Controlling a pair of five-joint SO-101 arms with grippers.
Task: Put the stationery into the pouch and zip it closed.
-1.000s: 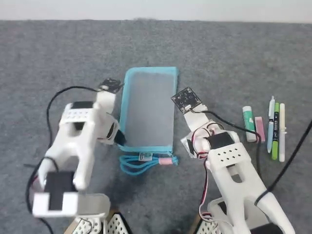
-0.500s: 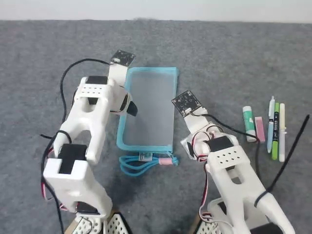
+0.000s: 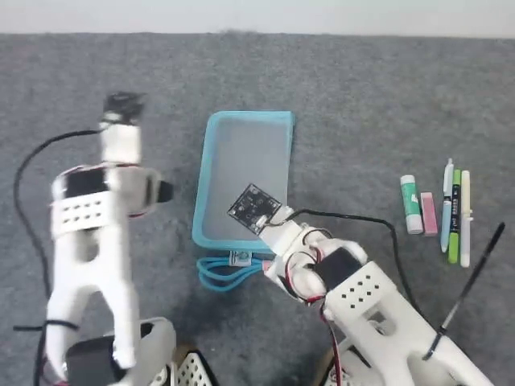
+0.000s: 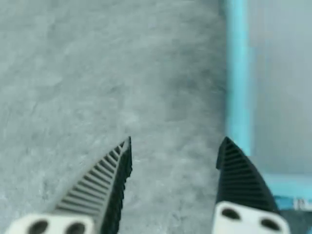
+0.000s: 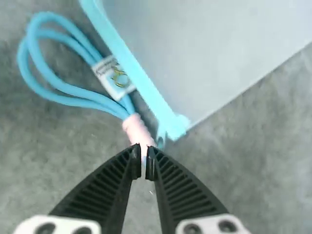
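Note:
The blue-edged mesh pouch (image 3: 245, 161) lies flat mid-table, its blue cord loop (image 3: 217, 272) at the near end. In the right wrist view my right gripper (image 5: 141, 149) has its fingers closed to a sliver at the pink bead (image 5: 135, 130) of the cord, beside the pouch's corner (image 5: 174, 126). Over bare carpet just left of the pouch's long blue edge (image 4: 238, 73), my left gripper (image 4: 176, 146) hangs open and holds nothing; its dark tip (image 3: 164, 191) is apart from the pouch. To the right lie a glue stick (image 3: 411, 203), a pink eraser (image 3: 429, 212) and three pens (image 3: 455, 215).
Grey carpet (image 3: 362, 96) covers the table. A black cable (image 3: 475, 269) from the right arm runs close to the pens. The right arm's body (image 3: 354, 289) crosses the carpet near the pouch's near right corner.
My left arm has swung off the pouch's left edge out to the left. My right gripper has moved from beside the pouch's right edge to the pink bead at the near corner.

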